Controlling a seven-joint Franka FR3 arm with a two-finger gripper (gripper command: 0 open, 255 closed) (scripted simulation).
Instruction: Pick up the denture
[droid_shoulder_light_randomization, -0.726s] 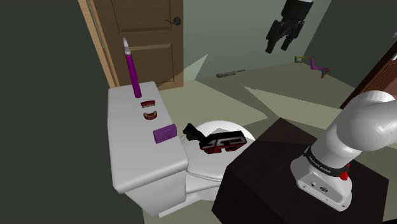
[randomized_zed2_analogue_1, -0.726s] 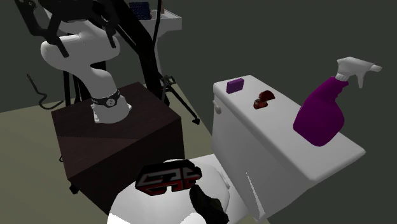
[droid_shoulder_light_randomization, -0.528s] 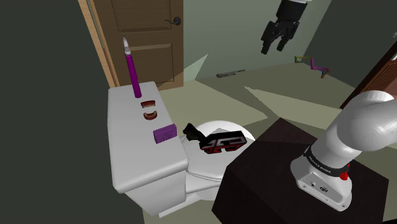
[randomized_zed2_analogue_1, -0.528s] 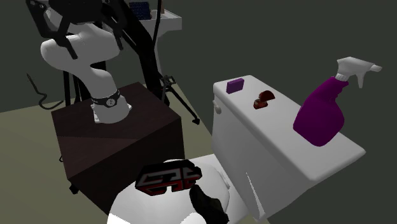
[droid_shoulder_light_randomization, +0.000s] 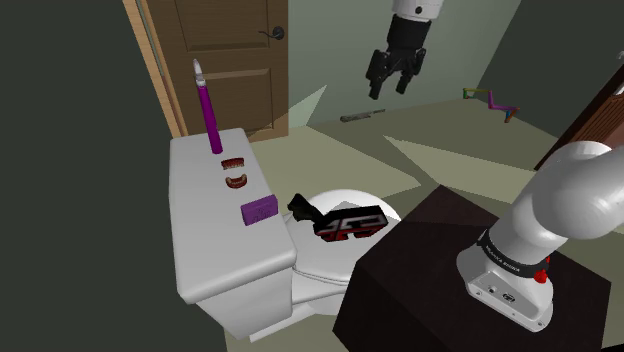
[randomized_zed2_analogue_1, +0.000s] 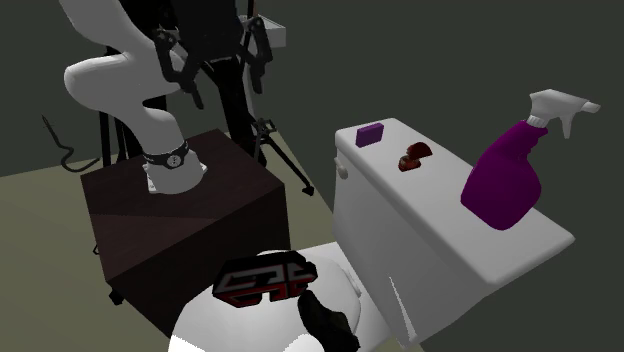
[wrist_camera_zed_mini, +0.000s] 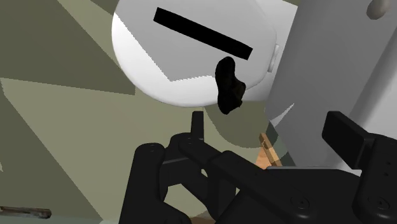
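The denture (droid_shoulder_light_randomization: 234, 173), red gums with pale teeth, lies on the smooth white toilet tank lid (droid_shoulder_light_randomization: 200, 250), between a tall purple spray bottle (droid_shoulder_light_randomization: 211, 115) and a small purple block (droid_shoulder_light_randomization: 259, 210). The black claw (droid_shoulder_light_randomization: 390, 88) hangs high, fingers apart, well away from it. On the rounded seat lid (droid_shoulder_light_randomization: 395, 212) sits what may be a black-and-red visor (droid_shoulder_light_randomization: 348, 224)

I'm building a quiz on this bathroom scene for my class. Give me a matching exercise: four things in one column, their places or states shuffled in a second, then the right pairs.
Things
1 denture
2 spray bottle
3 purple block
4 gripper

Places or states
A upright at one end of the tank lid
B open, up in the air, holding nothing
C on the lid, between the two purple things
D standing on its edge on the lid, on the denture's far side from the bottle

Pairs: 1-C, 2-A, 3-D, 4-B
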